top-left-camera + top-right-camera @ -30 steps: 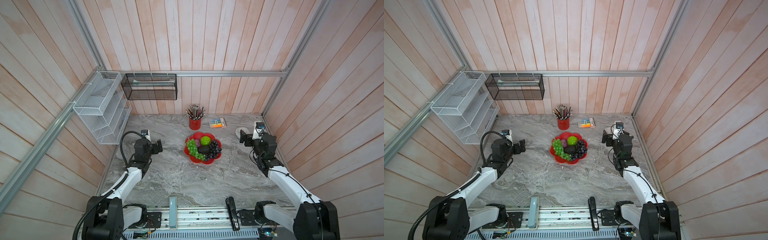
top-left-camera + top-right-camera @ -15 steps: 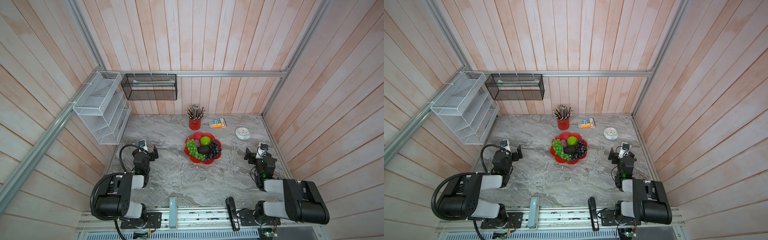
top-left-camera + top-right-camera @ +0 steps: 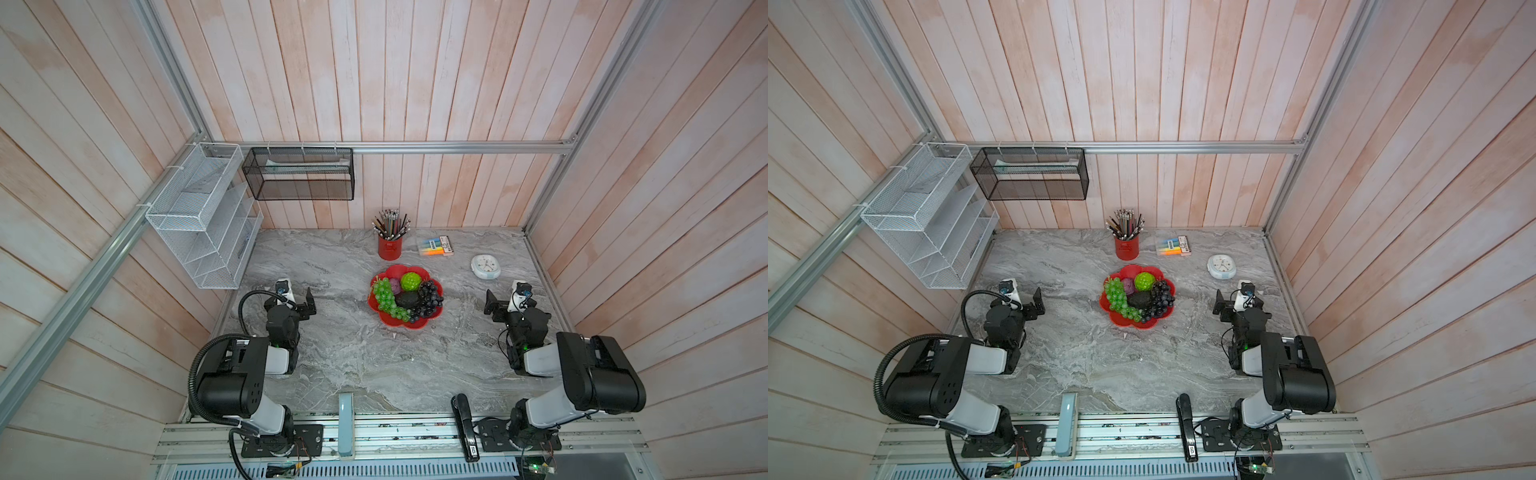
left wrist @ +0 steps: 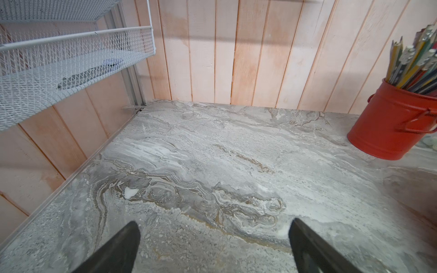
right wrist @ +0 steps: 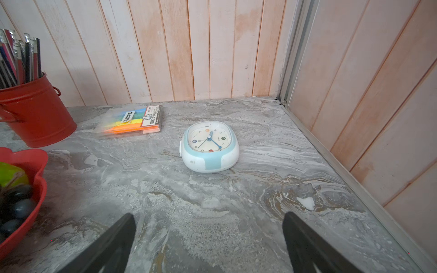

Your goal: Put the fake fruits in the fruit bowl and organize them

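The red scalloped fruit bowl [image 3: 398, 323] [image 3: 1126, 322] sits mid-table in both top views. In it lie a green grape bunch [image 3: 386, 296] [image 3: 1119, 296], purple-black grapes [image 3: 428, 298] [image 3: 1160, 298], a bumpy lime-green ball [image 3: 410, 281] [image 3: 1143, 281], a small purple ball [image 3: 395, 284] [image 3: 1128, 285] and a dark avocado [image 3: 408, 300] [image 3: 1139, 300]. My left gripper [image 3: 291, 297] [image 3: 1017, 299] [image 4: 214, 222] stands open and empty over bare marble, left of the bowl. On the bowl's right, my right gripper [image 3: 511, 301] [image 3: 1239, 301] [image 5: 208, 214] is open and empty too. The bowl's rim [image 5: 35, 156] shows in the right wrist view.
A red pencil cup [image 3: 389, 246] [image 4: 392, 123] stands behind the bowl. Coloured sticky notes [image 3: 435, 245] [image 5: 132, 120] and a white-blue clock [image 3: 485, 266] [image 5: 209, 146] lie at the back right. A white mesh rack [image 3: 199, 216] [image 4: 59, 63] and a black mesh basket [image 3: 298, 173] hang on the walls.
Both arms have folded down and back toward the table's front. The right gripper has drawn away from the clock. Both jaws stay open; the fruits have not moved.
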Controlling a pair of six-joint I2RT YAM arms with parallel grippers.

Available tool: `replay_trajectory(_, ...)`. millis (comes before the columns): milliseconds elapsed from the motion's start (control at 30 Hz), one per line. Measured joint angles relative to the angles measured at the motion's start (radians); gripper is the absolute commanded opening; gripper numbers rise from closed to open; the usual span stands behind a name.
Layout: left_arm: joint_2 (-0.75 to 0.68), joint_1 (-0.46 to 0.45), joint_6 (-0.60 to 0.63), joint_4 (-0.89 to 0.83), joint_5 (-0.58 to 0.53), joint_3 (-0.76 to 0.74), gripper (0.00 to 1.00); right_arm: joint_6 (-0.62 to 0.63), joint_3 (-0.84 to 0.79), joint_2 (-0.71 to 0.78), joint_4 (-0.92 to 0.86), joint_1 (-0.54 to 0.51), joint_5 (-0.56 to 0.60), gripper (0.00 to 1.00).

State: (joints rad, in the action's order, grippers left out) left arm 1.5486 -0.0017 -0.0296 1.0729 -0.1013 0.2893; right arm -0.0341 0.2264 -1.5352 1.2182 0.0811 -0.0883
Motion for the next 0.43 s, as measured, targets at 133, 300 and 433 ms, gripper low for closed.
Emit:
replay_trajectory(133, 0.0, 0.0, 0.0, 0.002, 0.0, 0.0, 1.0, 0.001, 0.003, 0.0, -0.007, 0.0, 0.0, 0.98)
replay_trajectory(300, 0.0, 0.0, 0.0, 0.005, 0.0, 0.0, 1.0, 0.001, 0.003, 0.0, -0.007, 0.0, 0.0, 0.98)
replay_trajectory(433, 0.0, 0.0, 0.0, 0.005, 0.0, 0.0, 1.0, 0.001, 0.003, 0.0, -0.007, 0.0, 0.0, 0.98)
